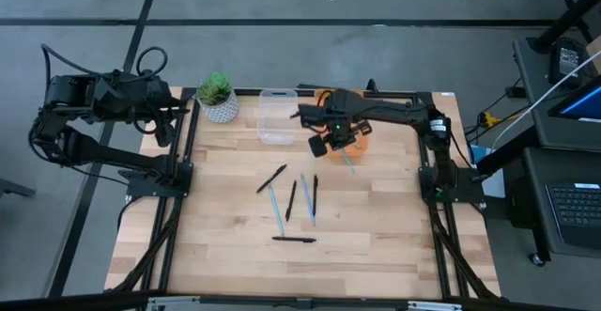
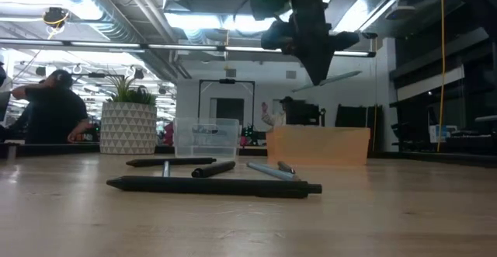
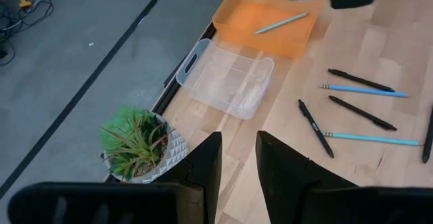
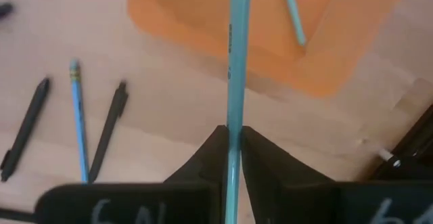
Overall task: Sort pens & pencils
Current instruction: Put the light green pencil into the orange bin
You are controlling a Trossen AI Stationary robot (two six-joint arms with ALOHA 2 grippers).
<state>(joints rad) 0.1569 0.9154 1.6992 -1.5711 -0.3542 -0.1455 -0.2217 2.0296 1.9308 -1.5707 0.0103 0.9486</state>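
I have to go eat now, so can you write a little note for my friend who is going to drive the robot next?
Right hand: shut on a teal pencil, held in the air over the orange tray.
Left hand: open, empty, parked off the table's back left corner near the potted plant.
Done: one teal pencil already lies in the orange tray.
The clear bin looks empty.
Left: drop the held pencil, then sort what lies mid-table: two teal pencils and four black pens.
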